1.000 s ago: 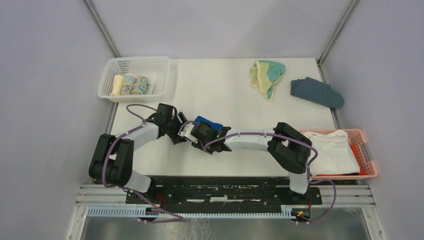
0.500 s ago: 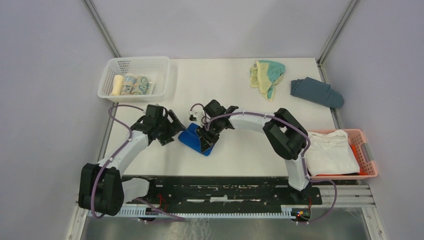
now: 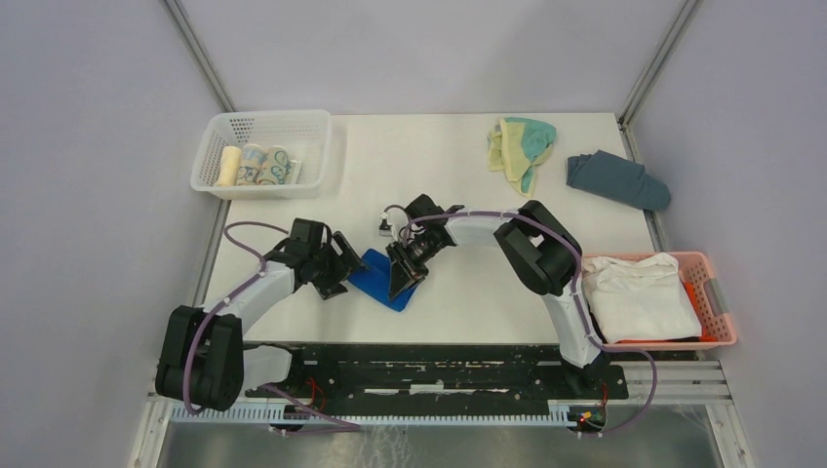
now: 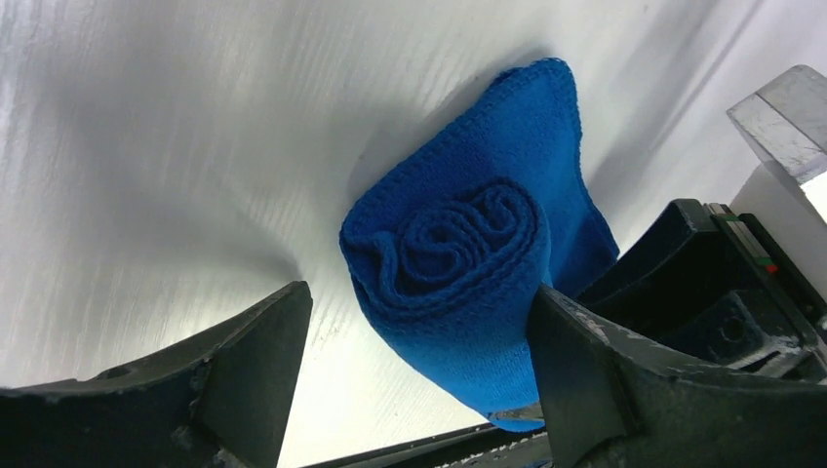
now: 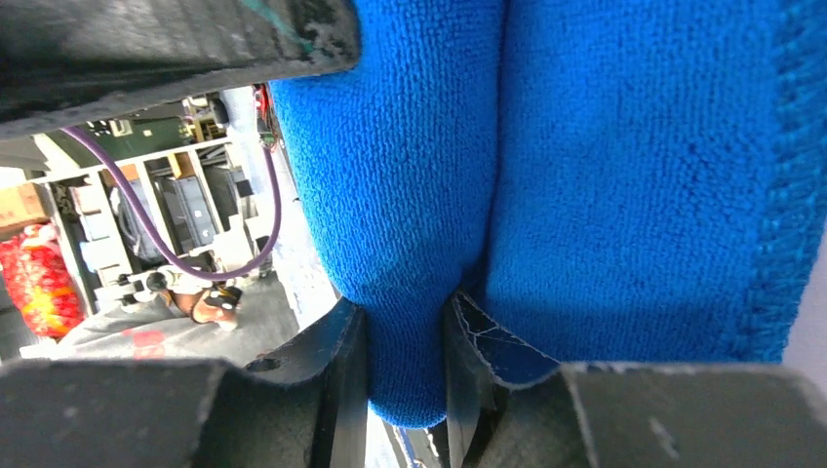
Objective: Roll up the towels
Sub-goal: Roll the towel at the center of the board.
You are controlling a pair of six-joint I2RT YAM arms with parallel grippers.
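Nearest to us, by the table's [image 3: 449, 185] right edge toward its near right corner, we see a pink basket [image 3: 720, 310] holding a folded white cloth [image 3: 639, 292]. The blue towel [image 3: 375, 281] lies close to the near edge, left of the middle, with a gripper on either side of it. From above, the right gripper [image 3: 402, 278] covers the towel's right part, and the bent right arm [image 3: 531, 249] arches over the table beside it. Further back, a white basket [image 3: 268, 117] sits at the far left corner with a few rolled bundles [image 3: 255, 166] inside. The yellow and teal towel [image 3: 522, 146] lies crumpled by the far edge, right of the middle. A slate cloth [image 3: 617, 178] lies just beside it, near the far right corner.

The left gripper [image 4: 419, 302] stands spread wide around the rolled end of the blue towel [image 4: 468, 283], whose spiral faces the wrist camera. One finger [image 4: 585, 370] is right against the roll and the other is apart from it. We cannot tell whether the near one truly presses. The right gripper [image 5: 405, 370] is pressed together on a fold of the blue towel [image 5: 624, 166], and its fingers [image 5: 341, 370] pinch that fold between them.
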